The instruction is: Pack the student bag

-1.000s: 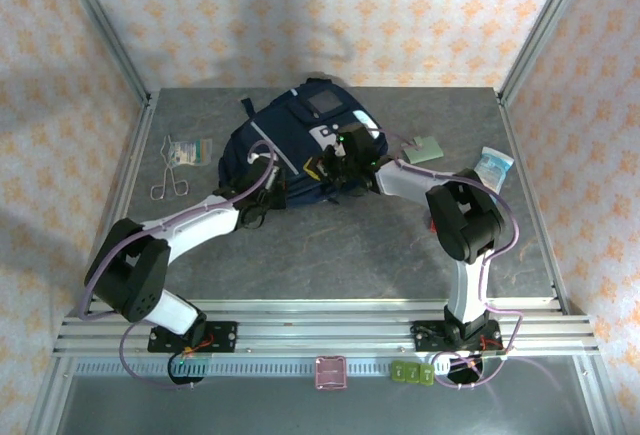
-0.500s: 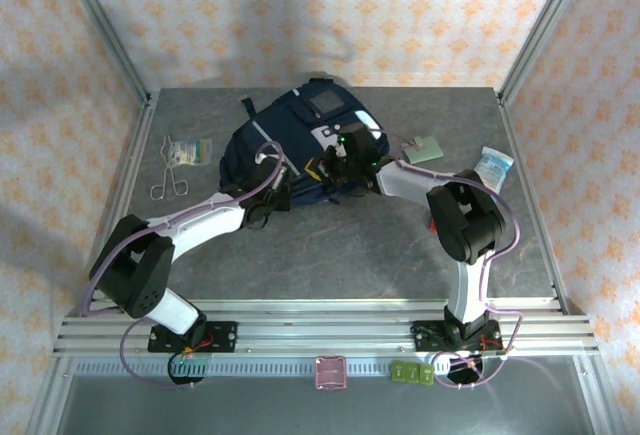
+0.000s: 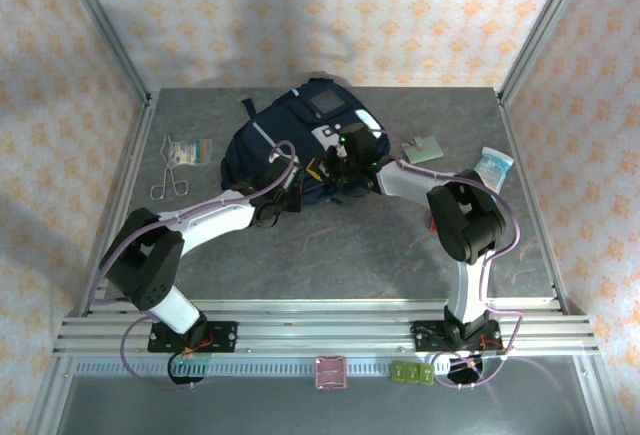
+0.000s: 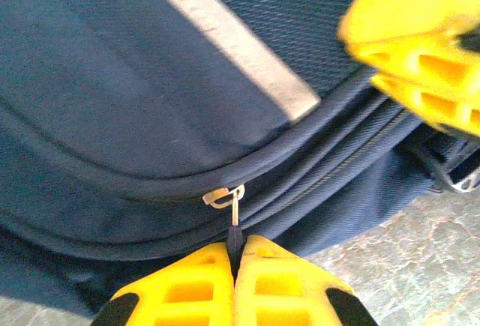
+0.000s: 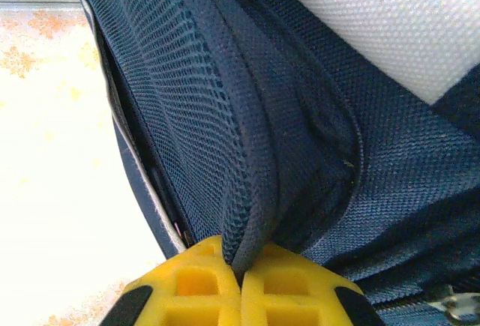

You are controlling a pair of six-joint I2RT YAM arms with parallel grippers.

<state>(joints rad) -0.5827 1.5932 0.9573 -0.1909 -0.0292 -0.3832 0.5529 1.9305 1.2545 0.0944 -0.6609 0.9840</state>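
1. The student bag (image 3: 300, 135) lies on the table (image 3: 350, 245) just beyond both grippers, with its near edge caught between them.
2. A zipper pull (image 4: 235, 221) is pinched between the closed fingers of the left gripper (image 4: 235, 249), straight ahead of the fingertips. The slider (image 4: 223, 196) sits just past it on a curved stretch of zip.
3. A fold of the bag's edge, beside a mesh panel (image 5: 172, 116), is clamped in the closed right gripper (image 5: 240, 264).
4. Risks are judged as follows:
   - The thin pull may slip from the pads if it is drawn off the line of the track.
   - The slider may jam where the zip bends.
   - If the clamped fold works free, the whole bag is likely to be dragged rather than unzipped.
   - The two grippers are close together, so contact between them is possible.
5. Well apart to the left of the left gripper, a metal scissor-like tool (image 3: 170, 183) and a small clear packet (image 3: 190, 150) are seen.
6. To the right of the right gripper lie a flat green item (image 3: 425, 148) and, further out, a blue-and-white packet (image 3: 494, 165).
7. No brand, label or writing can be read on the bag or elsewhere. Any print on the packets is too small to make out.
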